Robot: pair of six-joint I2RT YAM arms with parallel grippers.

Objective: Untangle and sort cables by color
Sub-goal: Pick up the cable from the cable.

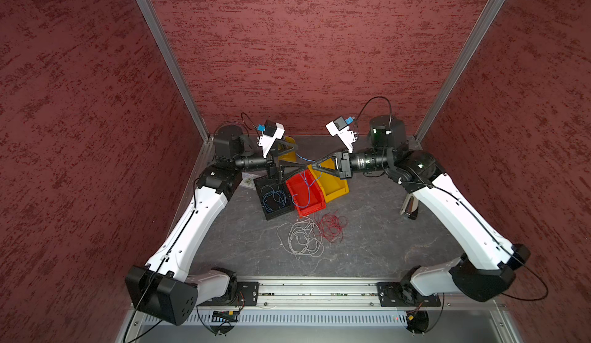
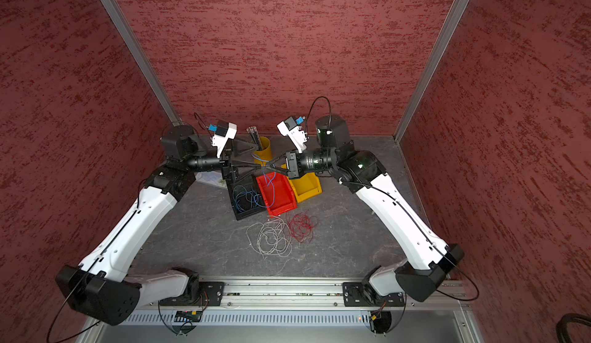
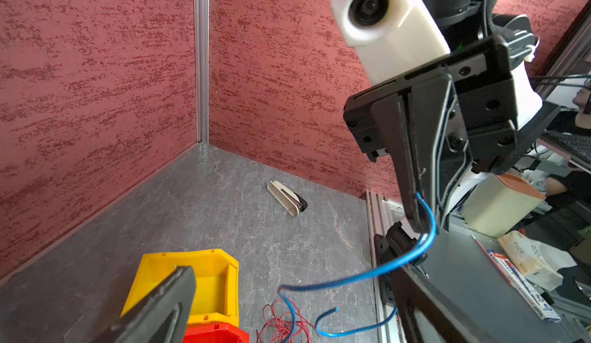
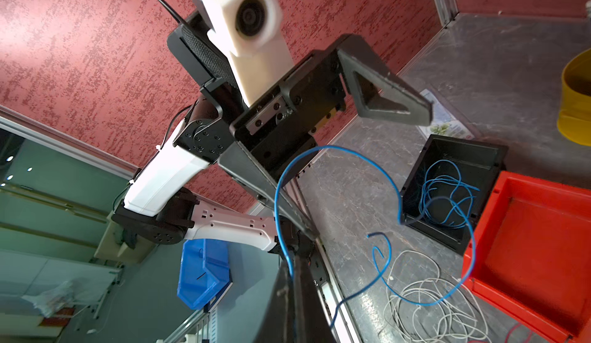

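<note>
- Two grippers meet above the bins in both top views. The left gripper (image 1: 300,156) is spread wide and holds nothing. The right gripper (image 1: 315,165) is pinched tight on a blue cable (image 1: 309,194) that droops over the red bin (image 1: 311,209).
- On the bench (image 1: 383,235), the black bin (image 1: 260,199) sits just beside the red bin at 9 o'clock and holds coiled blue cables (image 1: 273,197). The yellow bin (image 1: 339,186) sits just beside the red bin at 2 o'clock.
- White cables (image 1: 300,239) lie loose at 6 o'clock of the red bin, with red cables (image 1: 331,226) just beside them at 2 o'clock.
- In a top view, a yellow cup (image 2: 267,149) of pencils (image 2: 253,133) stands at 12 o'clock of the red bin.
- Left wrist: the left gripper's fingers (image 3: 166,299) stand far apart. The blue cable (image 3: 367,275) leaves the right gripper's closed tip (image 3: 419,223) and curves away in open loops. A small white tool (image 3: 287,197) lies on the bench near the wall.
- Right wrist: the blue cable (image 4: 335,148) arcs from the right gripper past the left gripper's lower finger; I cannot tell whether it touches that finger. Its far part hangs over the white cables (image 4: 425,296) and the red bin's edge.
</note>
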